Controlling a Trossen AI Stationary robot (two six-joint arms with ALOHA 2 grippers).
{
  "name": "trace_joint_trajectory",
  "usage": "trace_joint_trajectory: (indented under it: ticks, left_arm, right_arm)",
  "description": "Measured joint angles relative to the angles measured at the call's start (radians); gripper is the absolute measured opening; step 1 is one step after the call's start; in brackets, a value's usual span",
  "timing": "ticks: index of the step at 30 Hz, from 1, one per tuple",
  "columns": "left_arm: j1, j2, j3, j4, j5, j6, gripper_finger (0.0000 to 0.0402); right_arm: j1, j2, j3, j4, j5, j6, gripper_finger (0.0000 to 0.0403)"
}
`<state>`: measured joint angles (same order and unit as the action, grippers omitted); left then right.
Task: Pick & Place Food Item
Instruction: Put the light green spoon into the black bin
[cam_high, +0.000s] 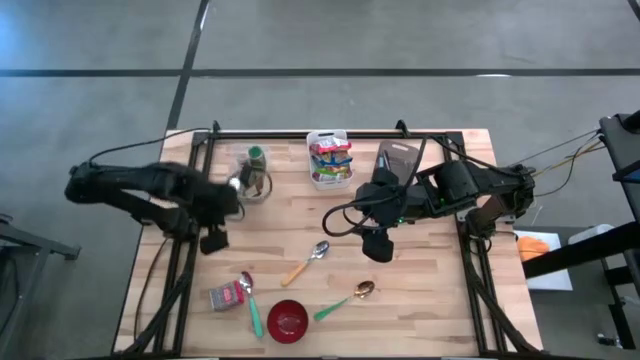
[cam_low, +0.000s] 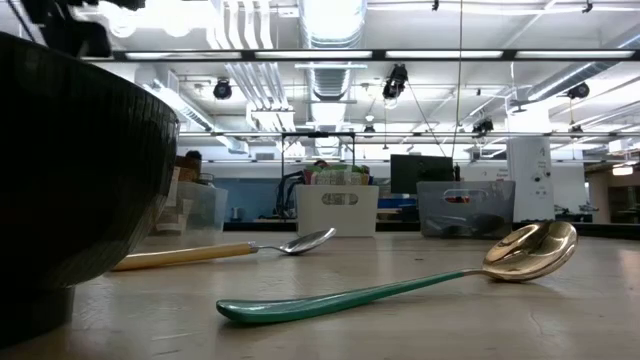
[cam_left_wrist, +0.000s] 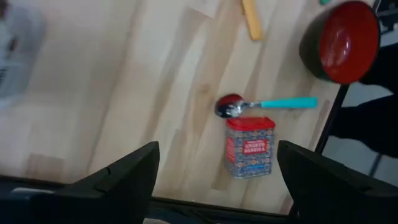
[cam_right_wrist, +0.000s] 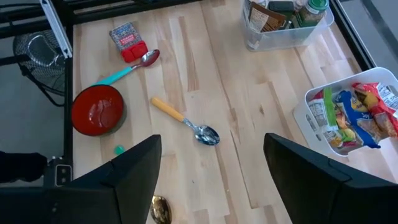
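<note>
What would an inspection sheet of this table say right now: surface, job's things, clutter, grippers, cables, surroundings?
Surface: wooden table, dry.
Job's things: white basket of snack packets; red tin lying flat; clear bin of jars.
Clutter: red bowl; three spoons, one teal-handled spoon beside the tin.
Grippers: left gripper open over the tin's side of the table; right gripper open, empty, over mid-table.
Cables: black cable looping by the right arm.
Surroundings: grey floor; workshop ceiling lights.

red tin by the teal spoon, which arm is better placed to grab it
Left. The left gripper hangs open on the red tin's side in the high view; the right gripper is across the table.
</note>
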<state>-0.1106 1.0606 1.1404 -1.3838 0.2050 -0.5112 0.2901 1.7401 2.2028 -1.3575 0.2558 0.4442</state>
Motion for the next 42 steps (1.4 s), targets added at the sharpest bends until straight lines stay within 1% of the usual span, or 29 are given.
trace_joint_trajectory:
  ticks: [4, 8, 11, 13, 15, 17, 20, 23, 27, 30, 33, 36, 42]
  left_arm:
    - [-0.183, 0.028, 0.000, 0.058, -0.084, -0.137, 0.0329]
    - [-0.296, 0.079, 0.000, 0.119, -0.131, -0.225, 0.0329]
    - [-0.318, 0.138, 0.000, 0.132, -0.131, -0.352, 0.0329]
    - [-0.317, 0.186, -0.001, 0.130, -0.131, -0.490, 0.0329]
    - [-0.316, 0.234, -0.001, 0.130, -0.127, -0.659, 0.0329]
    - [-0.317, 0.280, -0.001, 0.130, -0.097, -0.804, 0.0329]
    - [-0.318, 0.342, -0.002, 0.131, -0.020, -0.930, 0.0329]
    - [-0.325, 0.388, -0.002, 0.184, 0.000, -1.039, 0.0329]
    - [-0.339, 0.435, -0.002, 0.352, -0.006, -1.093, 0.0329]
    - [-0.341, 0.476, -0.002, 0.417, -0.013, -1.108, 0.0329]
    - [-0.344, 0.512, -0.002, 0.417, -0.013, -1.119, 0.0329]
    - [-0.353, 0.540, -0.002, 0.415, -0.005, -1.174, 0.0329]
    - [-0.371, 0.567, -0.002, 0.429, -0.002, -1.222, 0.0329]
  right_arm:
    - [0.000, 0.000, 0.000, 0.000, -0.002, 0.000, 0.0279]
    - [0.000, 0.000, 0.000, 0.000, -0.002, 0.000, 0.0279]
    - [0.000, 0.000, 0.000, 0.001, -0.002, 0.005, 0.0279]
    - [0.000, 0.000, 0.000, 0.001, -0.001, 0.009, 0.0279]
    - [0.000, 0.000, 0.000, 0.002, -0.001, 0.012, 0.0279]
    - [0.000, 0.000, 0.000, 0.002, -0.001, 0.012, 0.0279]
    - [0.000, 0.000, 0.000, 0.002, -0.001, 0.012, 0.0279]
    - [0.000, 0.000, 0.000, 0.001, -0.001, 0.012, 0.0279]
    - [0.000, 0.000, 0.000, 0.001, -0.002, 0.011, 0.0279]
    - [0.000, 0.000, 0.000, 0.000, -0.002, 0.003, 0.0279]
    - [0.000, 0.000, 0.000, -0.003, -0.006, -0.007, 0.0280]
    - [0.000, 0.000, 0.000, -0.016, -0.021, -0.009, 0.0279]
    - [0.000, 0.000, 0.000, -0.046, -0.022, -0.010, 0.0279]
